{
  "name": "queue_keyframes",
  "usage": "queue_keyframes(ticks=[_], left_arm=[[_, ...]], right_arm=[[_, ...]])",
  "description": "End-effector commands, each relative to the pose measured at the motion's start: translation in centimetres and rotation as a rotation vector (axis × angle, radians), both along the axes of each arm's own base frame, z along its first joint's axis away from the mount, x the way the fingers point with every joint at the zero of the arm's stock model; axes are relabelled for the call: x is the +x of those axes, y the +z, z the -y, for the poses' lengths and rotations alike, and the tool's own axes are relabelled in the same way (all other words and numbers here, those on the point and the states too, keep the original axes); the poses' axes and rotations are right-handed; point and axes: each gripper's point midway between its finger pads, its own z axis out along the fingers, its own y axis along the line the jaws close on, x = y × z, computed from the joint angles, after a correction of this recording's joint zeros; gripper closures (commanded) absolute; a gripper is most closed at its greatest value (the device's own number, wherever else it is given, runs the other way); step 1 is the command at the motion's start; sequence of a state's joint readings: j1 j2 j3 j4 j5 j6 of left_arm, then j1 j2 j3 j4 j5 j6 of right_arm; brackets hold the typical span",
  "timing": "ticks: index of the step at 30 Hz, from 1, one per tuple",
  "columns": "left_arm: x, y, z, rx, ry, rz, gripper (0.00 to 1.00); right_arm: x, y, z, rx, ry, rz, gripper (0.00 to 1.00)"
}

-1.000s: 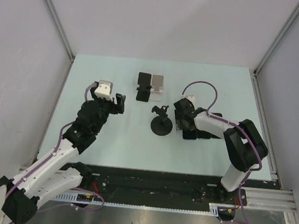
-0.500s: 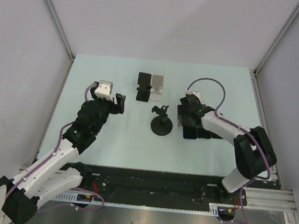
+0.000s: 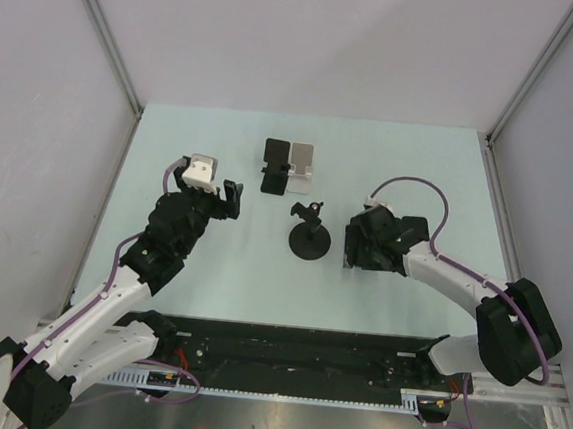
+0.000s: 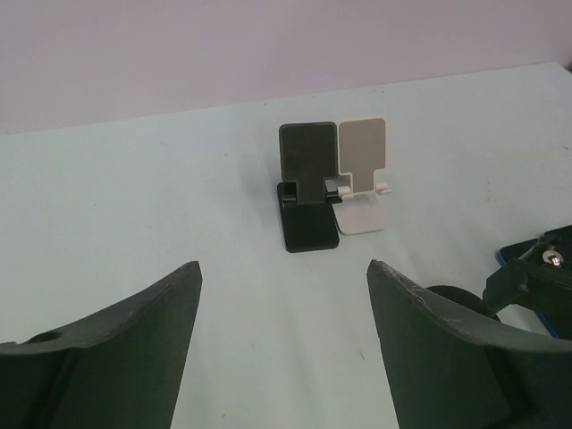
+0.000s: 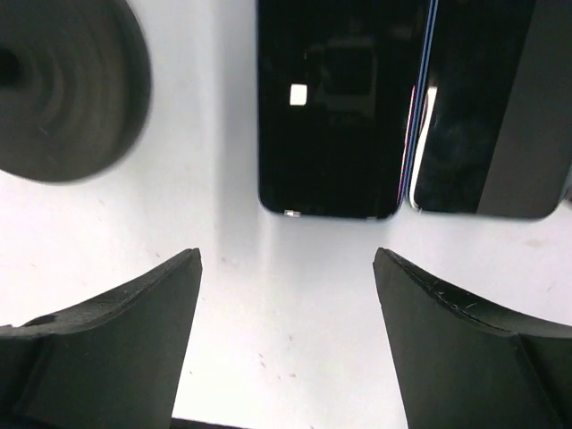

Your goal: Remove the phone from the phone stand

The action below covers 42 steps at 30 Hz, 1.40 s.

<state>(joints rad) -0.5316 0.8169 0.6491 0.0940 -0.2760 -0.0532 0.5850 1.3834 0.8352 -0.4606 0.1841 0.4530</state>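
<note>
Three dark phones lie flat and side by side on the table, one (image 5: 340, 107) straight ahead of my right gripper (image 5: 286, 259) and the others (image 5: 483, 116) to its right. My right gripper is open and empty, hovering just short of their near ends. In the top view the right gripper (image 3: 362, 249) covers most of the phones. The round-based black phone stand (image 3: 308, 239) sits just left of it, its base (image 5: 63, 89) showing in the right wrist view. My left gripper (image 4: 282, 268) (image 3: 230, 198) is open and empty, facing the stands from the left.
A black folding stand (image 4: 307, 192) (image 3: 274, 165) and a white one (image 4: 362, 183) (image 3: 301, 166) stand together at the back, both without a phone. The round stand's clamp (image 4: 536, 268) shows at the right in the left wrist view. Walls enclose the table on three sides.
My right arm has swung out to the right and its gripper has drawn back toward the near edge, away from the phones. The left arm has stayed put.
</note>
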Motion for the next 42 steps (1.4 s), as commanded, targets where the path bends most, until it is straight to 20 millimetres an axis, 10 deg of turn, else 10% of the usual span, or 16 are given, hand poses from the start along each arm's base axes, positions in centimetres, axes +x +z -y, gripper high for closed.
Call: queue_keyframes(ticks=[1, 22, 42], left_arm=[[0.0, 0.5, 0.3, -0.021, -0.018, 0.017, 0.20], [0.2, 0.2, 0.4, -0.009, -0.016, 0.010, 0.19], [0.0, 0.4, 0.8, -0.020, -0.040, 0.014, 0.19]], right_arm=[[-2.1, -1.0, -0.5, 0.071, -0.029, -0.053, 0.18], [-0.7, -4.4, -1.3, 0.067, -0.034, -0.088, 0.18], [0.7, -2.8, -0.3, 0.058, -0.060, -0.009, 0.12]])
